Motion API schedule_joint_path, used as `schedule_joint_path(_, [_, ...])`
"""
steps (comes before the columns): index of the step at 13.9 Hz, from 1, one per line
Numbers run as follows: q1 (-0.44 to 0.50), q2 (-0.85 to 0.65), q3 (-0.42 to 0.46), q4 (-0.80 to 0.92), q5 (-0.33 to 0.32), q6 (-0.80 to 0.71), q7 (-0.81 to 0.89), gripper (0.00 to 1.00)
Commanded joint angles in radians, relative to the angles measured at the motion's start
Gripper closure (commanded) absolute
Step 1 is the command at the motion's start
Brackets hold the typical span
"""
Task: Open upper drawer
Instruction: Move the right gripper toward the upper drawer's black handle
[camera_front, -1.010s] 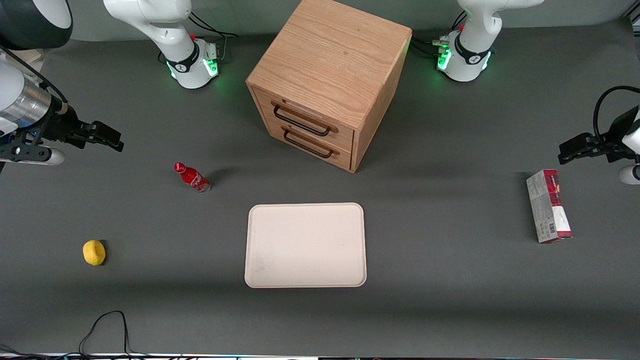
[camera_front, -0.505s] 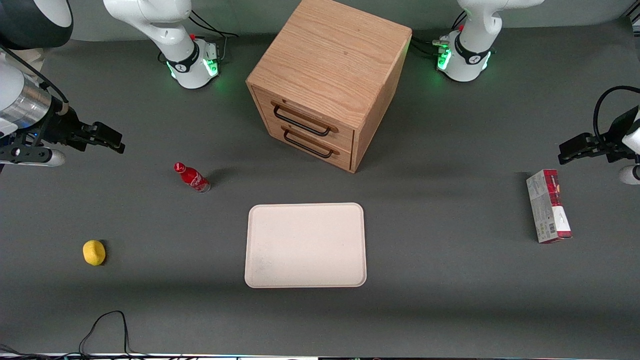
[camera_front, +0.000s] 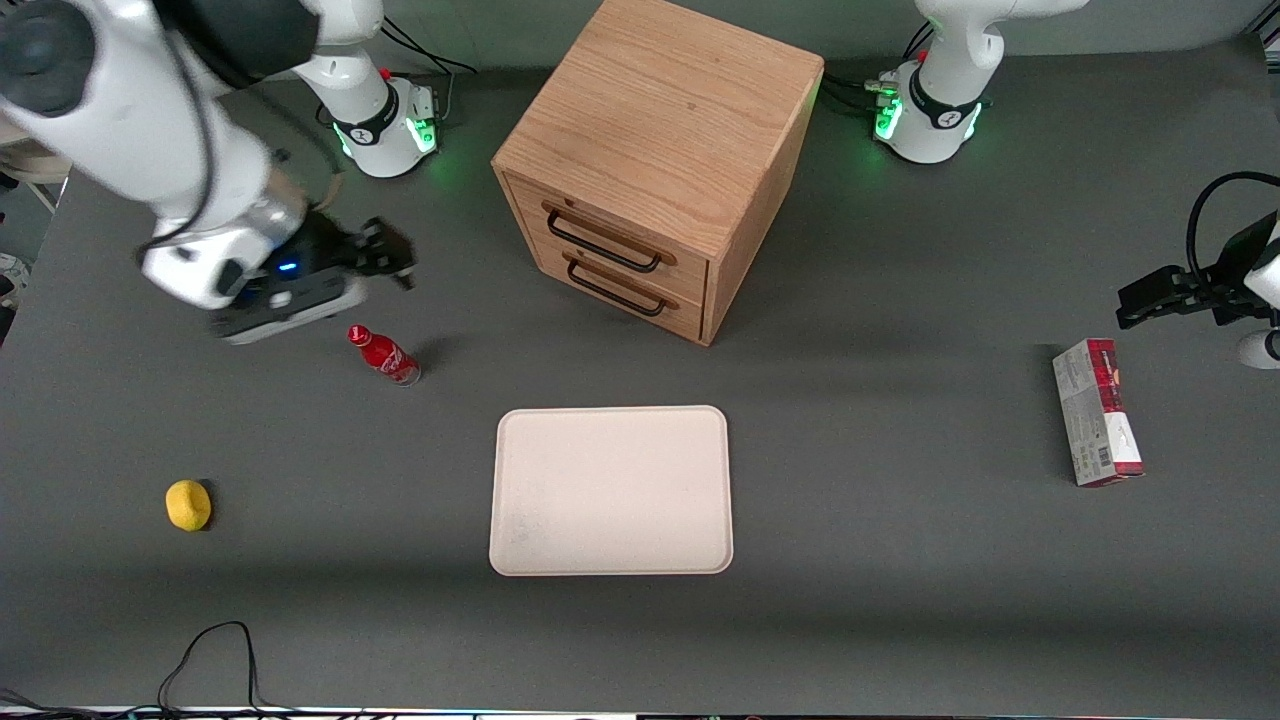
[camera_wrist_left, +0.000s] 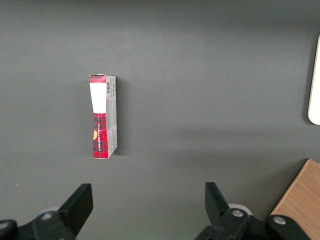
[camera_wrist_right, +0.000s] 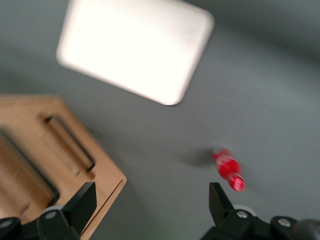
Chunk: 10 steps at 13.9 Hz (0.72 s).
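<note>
The oak cabinet (camera_front: 660, 130) stands at the table's middle, farther from the front camera than the tray. Its upper drawer (camera_front: 625, 232) is shut, with a long black bar handle (camera_front: 600, 243). The lower drawer (camera_front: 630, 290) beneath it is shut too. My right gripper (camera_front: 398, 258) hangs above the table toward the working arm's end, beside the cabinet's front and apart from it, with the red bottle just nearer the camera. In the right wrist view the gripper (camera_wrist_right: 150, 194) is open and empty, and the cabinet front (camera_wrist_right: 100, 175) with both handles shows by one finger.
A red bottle (camera_front: 383, 354) stands near the gripper and shows in the right wrist view (camera_wrist_right: 227, 169). A white tray (camera_front: 611, 490) lies in front of the cabinet. A yellow lemon (camera_front: 188, 504) lies toward the working arm's end. A red-and-white box (camera_front: 1095, 411) lies toward the parked arm's end.
My right arm has swung in from the table's end toward the cabinet; the gripper now hangs close to the red bottle. The drawers and the other things have not moved.
</note>
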Motion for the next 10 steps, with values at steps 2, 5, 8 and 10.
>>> schedule_joint_path(2, [-0.003, 0.053, 0.134, 0.041, 0.037, -0.102, -0.217, 0.0])
schedule_joint_path(5, [-0.003, 0.084, 0.145, 0.031, 0.192, -0.115, -0.345, 0.0])
schedule_joint_path(8, [-0.001, 0.172, 0.147, 0.032, 0.223, -0.092, -0.424, 0.0])
schedule_joint_path(10, [0.012, 0.229, 0.149, 0.023, 0.221, -0.03, -0.427, 0.0])
